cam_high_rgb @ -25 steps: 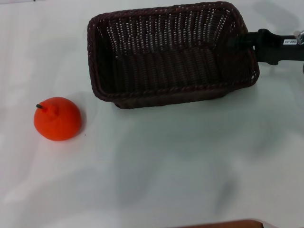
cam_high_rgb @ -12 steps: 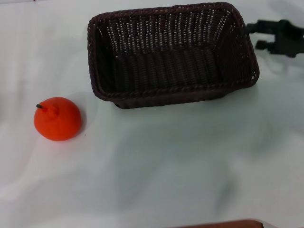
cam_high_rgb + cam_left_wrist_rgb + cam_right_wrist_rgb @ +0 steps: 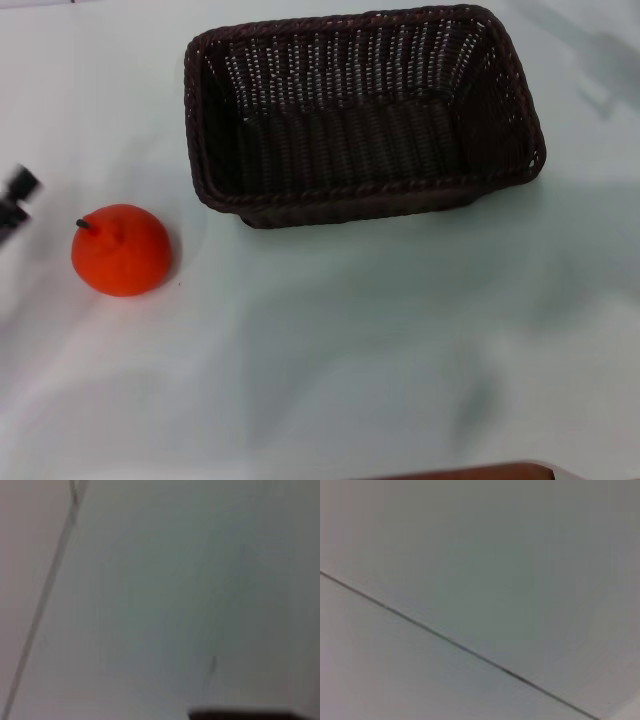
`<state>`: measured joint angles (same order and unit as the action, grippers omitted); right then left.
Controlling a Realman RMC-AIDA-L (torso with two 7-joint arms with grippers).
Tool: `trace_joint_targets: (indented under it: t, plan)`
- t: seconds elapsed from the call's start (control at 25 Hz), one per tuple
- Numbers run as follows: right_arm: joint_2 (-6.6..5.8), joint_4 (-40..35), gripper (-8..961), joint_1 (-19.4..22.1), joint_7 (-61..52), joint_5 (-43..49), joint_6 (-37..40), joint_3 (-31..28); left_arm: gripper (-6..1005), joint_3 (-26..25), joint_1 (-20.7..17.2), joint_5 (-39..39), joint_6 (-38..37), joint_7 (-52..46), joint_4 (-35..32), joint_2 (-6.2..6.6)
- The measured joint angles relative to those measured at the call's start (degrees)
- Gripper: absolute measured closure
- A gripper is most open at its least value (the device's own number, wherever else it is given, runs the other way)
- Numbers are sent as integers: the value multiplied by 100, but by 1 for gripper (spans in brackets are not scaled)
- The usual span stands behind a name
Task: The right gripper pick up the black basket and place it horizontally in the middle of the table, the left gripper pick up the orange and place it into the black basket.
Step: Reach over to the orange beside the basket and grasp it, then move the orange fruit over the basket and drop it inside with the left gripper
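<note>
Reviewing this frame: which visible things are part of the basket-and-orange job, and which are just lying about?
Part of the job:
- black basket, empty, upright on the table
- orange, on the table to the basket's left, apart from it
- left gripper, just entering at the left edge near the orange

Just lying about:
- brown strip at the near edge; cannot tell what it is

The right gripper is out of view.

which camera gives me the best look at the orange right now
The head view. There the orange sits whole and unobstructed on the table, left of the black basket, with the left gripper just entering at the picture's left edge. Neither wrist view shows the orange; both show only bare white surface.
</note>
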<state>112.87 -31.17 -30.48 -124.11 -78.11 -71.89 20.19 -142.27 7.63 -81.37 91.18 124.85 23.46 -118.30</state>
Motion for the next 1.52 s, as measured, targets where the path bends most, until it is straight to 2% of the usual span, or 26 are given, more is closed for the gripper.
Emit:
trace_joint_targets:
  t: [0.08, 0.36, 0.68, 0.8, 0.92, 1.16, 1.36, 1.52]
  plan:
    - [45, 5, 173, -57, 113, -122, 69, 5, 202, 7, 48, -537, -249, -19, 51, -94]
    - [74, 60, 175, -238, 164, -174, 199, 44, 213, 17, 131, -1159, -788, -50, 161, -269]
    - [129, 88, 175, -296, 241, -181, 275, 47, 224, 17, 252, -1496, -1176, -2, 239, -307]
    - [147, 95, 175, -275, 244, -182, 333, 16, 229, 3, 221, -1501, -1196, 12, 472, -373]
    - [148, 114, 175, -257, 245, -184, 384, -3, 431, 14, 200, -1506, -1197, 13, 660, -421]
    - [147, 121, 174, -243, 366, -293, 407, -31, 675, -106, 213, -1451, -1087, 67, 803, -460]
    - [145, 171, 174, -230, 493, -626, 475, -41, 722, -388, 232, -1438, -710, 68, 855, -469]
    - [122, 173, 174, -322, 547, -663, 497, -46, 745, -1092, 355, -1409, 88, 57, 805, -498]
